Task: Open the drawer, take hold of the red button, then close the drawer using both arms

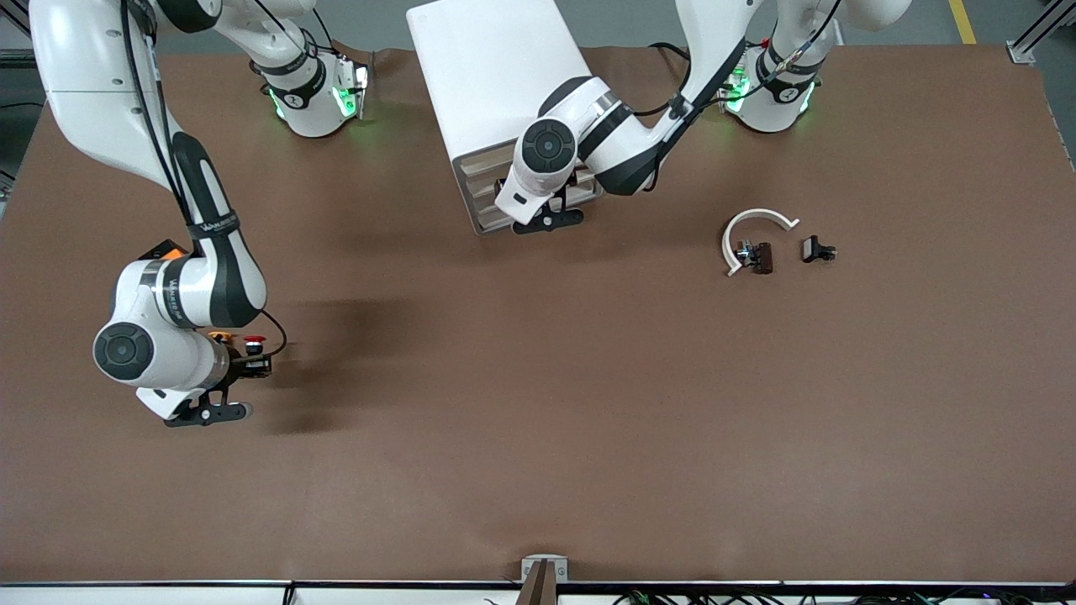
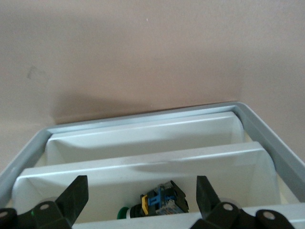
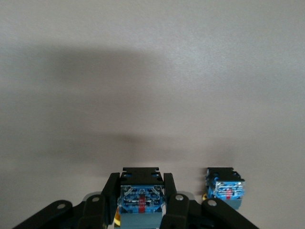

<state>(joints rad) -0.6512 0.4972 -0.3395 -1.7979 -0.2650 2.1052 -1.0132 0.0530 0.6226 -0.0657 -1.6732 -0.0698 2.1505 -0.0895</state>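
My right gripper [image 1: 255, 363] is shut on the button [image 1: 254, 342], low over the table toward the right arm's end. Its red cap shows in the front view. In the right wrist view only its blue-black body [image 3: 140, 200] shows between the fingers [image 3: 174, 193]. My left gripper [image 1: 545, 212] hangs open at the front of the white cabinet [image 1: 496, 76], over the stacked drawers [image 1: 490, 192]. In the left wrist view the gripper [image 2: 140, 187] has its fingers [image 2: 76, 193] wide apart above a drawer [image 2: 143, 162] that stands out far enough to see into.
A second button with a yellow-orange cap [image 1: 220, 337] lies beside the held one; it also shows in the right wrist view [image 3: 225, 187]. A green-capped button [image 2: 159, 204] lies in the drawer. An orange cube [image 1: 165, 249] peeks from under the right arm. A white curved piece [image 1: 751, 220] and two small dark parts [image 1: 817, 249] lie toward the left arm's end.
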